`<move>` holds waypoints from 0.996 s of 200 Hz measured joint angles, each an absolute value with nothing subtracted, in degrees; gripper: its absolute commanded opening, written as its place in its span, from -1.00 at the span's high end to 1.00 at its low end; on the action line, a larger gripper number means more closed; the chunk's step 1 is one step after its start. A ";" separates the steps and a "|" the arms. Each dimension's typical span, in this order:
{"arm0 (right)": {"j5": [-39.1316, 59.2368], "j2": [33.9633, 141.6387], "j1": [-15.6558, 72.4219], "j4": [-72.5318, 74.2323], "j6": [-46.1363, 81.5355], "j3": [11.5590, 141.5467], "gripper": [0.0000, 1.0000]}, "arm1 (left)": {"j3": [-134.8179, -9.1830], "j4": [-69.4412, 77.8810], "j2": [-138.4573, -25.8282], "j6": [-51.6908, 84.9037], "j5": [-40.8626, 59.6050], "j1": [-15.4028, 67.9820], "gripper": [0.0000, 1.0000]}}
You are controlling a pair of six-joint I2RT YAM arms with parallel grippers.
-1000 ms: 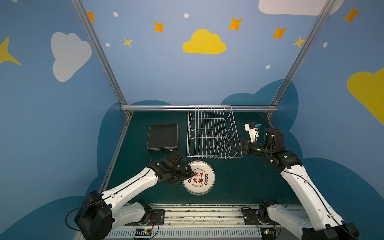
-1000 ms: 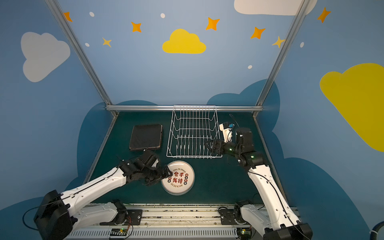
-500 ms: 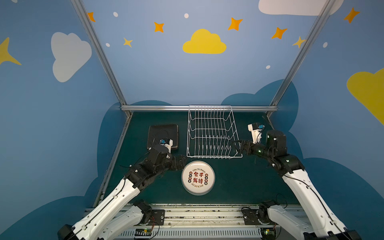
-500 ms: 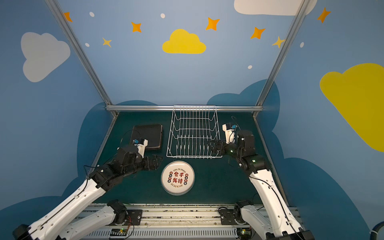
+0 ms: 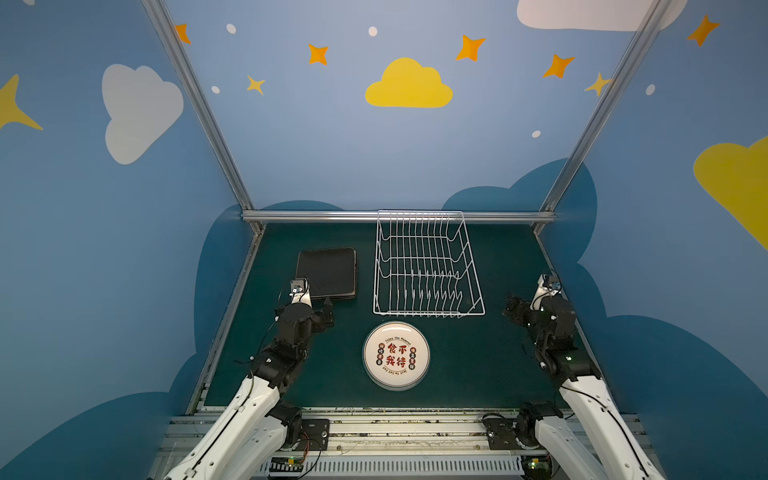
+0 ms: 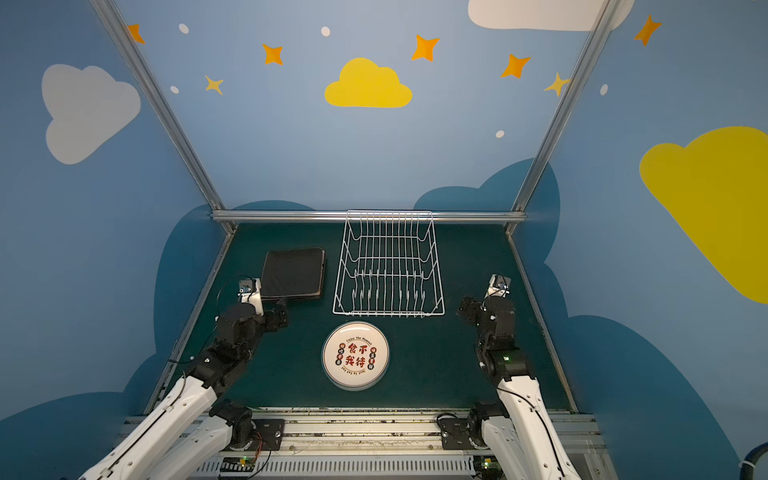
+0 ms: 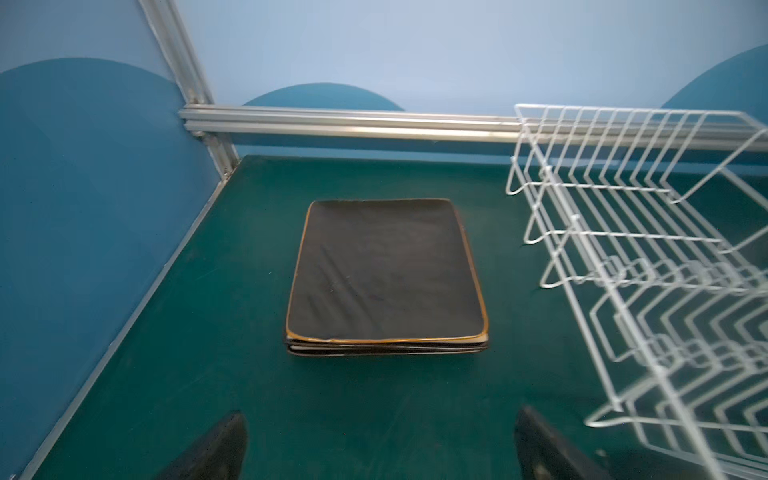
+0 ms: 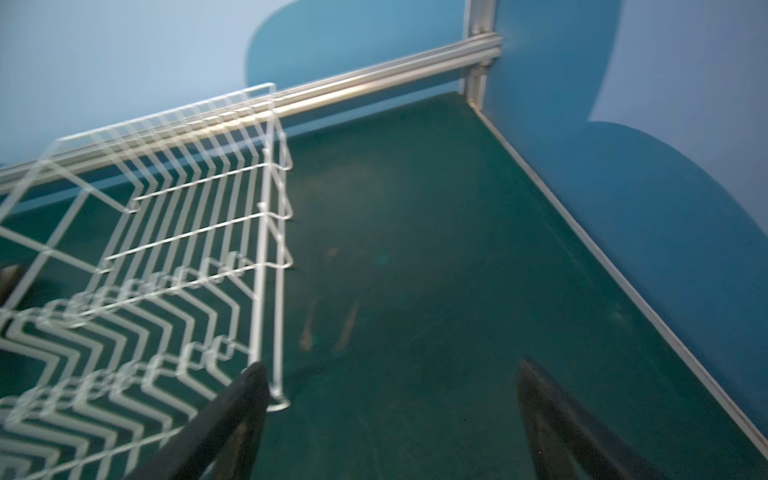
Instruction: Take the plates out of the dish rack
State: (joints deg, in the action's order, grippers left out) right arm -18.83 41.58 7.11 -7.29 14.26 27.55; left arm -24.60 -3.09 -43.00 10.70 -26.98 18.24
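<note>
Only bare tines inside the dish rack [image 5: 428, 314].
Jaws wide, the left gripper [image 7: 382, 453] faces the stacked black plates [image 7: 386, 270]; the right gripper [image 8: 395, 424], equally wide, flanks the rack's corner.

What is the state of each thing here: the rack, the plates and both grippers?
Dish rack: empty, standing upright.
Black plates: stacked flat, dark side up, left of the rack.
Round white plates: lying flat, print up, in front of the rack.
Left gripper: open, holding nothing.
Right gripper: open, holding nothing.
</note>
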 measured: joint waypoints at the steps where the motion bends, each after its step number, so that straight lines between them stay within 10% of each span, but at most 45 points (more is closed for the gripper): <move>1: -19.25 41.69 7.05 -6.87 14.20 27.11 -0.84 | -24.27 -2.66 -43.20 10.68 -27.05 18.04 -0.99; 199: -21.39 79.11 1.72 21.12 11.64 28.51 -0.84 | -20.58 37.30 -78.41 4.82 -22.59 4.38 -0.99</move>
State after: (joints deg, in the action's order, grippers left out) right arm -21.39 79.11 1.72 21.12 11.64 28.51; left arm -20.58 37.30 -78.41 4.82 -22.59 4.38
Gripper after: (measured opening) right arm 0.921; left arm 0.994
